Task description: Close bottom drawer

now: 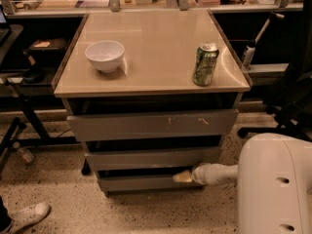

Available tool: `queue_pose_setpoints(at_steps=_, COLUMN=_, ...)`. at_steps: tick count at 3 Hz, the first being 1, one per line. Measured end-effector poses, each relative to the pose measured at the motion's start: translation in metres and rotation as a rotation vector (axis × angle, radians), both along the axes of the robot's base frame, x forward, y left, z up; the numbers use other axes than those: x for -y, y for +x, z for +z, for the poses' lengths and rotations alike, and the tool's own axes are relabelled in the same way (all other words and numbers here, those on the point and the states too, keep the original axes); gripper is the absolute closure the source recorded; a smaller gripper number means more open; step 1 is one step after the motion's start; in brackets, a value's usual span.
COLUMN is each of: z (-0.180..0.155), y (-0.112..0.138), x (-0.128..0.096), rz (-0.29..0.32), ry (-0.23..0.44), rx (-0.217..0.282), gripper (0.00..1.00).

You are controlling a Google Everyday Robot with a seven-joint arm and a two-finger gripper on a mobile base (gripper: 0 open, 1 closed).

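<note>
The bottom drawer [141, 183] is the lowest grey front of the cabinet, plain and handleless, with a thin dark gap above it. My gripper [182, 177] reaches in from the right on a white arm [217, 174] and its yellowish tip rests against the upper right part of that drawer front. The middle drawer front [151, 159] sits just above the gripper. The top drawer front [151, 125] has white scratch marks.
On the cabinet top [156, 52] stand a white bowl [104, 56] at the left and a green can [205, 64] at the right. My white robot body [275, 184] fills the lower right. A black stand [19, 126] and a shoe [27, 215] are at the left.
</note>
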State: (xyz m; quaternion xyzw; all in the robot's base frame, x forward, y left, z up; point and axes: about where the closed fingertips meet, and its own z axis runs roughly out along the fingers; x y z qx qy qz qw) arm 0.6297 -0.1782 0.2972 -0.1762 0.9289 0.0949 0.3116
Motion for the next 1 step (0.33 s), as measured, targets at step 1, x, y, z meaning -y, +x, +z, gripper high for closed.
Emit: queue_pose_setpoints(at_steps=1, z=0.0000, y=0.0000, x=0.0000, rz=0.000, ry=0.000, rx=0.000, gripper=0.00)
